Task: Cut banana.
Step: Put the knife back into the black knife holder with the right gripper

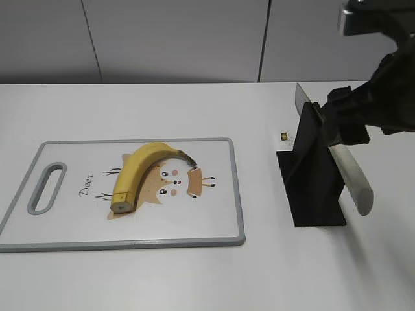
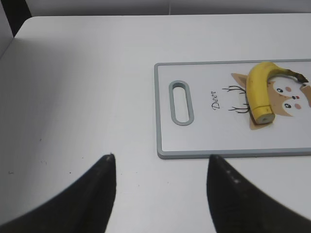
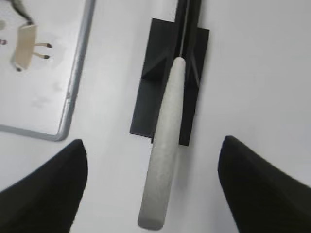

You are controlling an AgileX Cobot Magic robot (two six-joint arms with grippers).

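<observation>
I see the white table point(image 1: 194, 272) filling most of the exterior view, with a grey wall panel across the top. On its lower left lies the cutting board point(image 1: 220, 220), white with a grey rim, a handle slot at its left end and a deer cartoon printed in the middle. To the right of the board, well apart from it, stands a black knife stand point(image 1: 311, 188) holding a knife point(image 1: 350, 175); its pale handle slants down toward the lower right and the blade tip pokes up above the stand. The right gripper point(image 3: 153, 184) hangs over that handle in the right wrist view, jaws spread wide, one finger on each side and neither touching it. The left gripper point(image 2: 160, 194) shows at the bottom of the left wrist view, jaws open over bare table, near the board's handle end. The banana point(image 1: 139, 172) lies on the board across the deer print, dark stem toward the upper right, cut-flat end toward the lower left.
</observation>
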